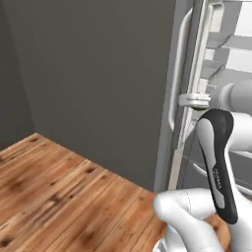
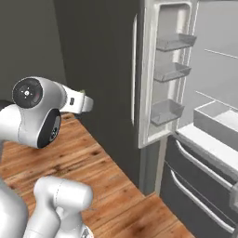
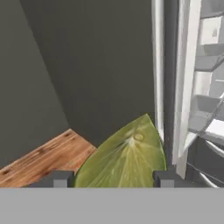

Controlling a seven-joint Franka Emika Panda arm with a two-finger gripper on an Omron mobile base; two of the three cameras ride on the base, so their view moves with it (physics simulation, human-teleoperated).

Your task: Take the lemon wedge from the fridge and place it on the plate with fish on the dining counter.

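**Wedge in hand, clear of the fridge**

The hand [image 3: 112, 178] is clamped on the lemon wedge [image 3: 127, 159], which sits between its two fingertips [image 3: 57, 178]. I'd keep that grip steady and carry level. To the hand's left lie bare wood floor [image 1: 59, 187] and open room; to its right stands the fridge [image 2: 195, 116], its door edge [image 3: 168, 87] close.

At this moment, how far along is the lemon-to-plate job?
Done: the fridge door stands open and the lemon wedge is out of it, sitting between the gripper fingertips in the hand view. In hand: the gripper is shut on the wedge, carried in front of the fridge's open door, above the wood floor. Left: taking it to the counter and setting it on the fish plate.
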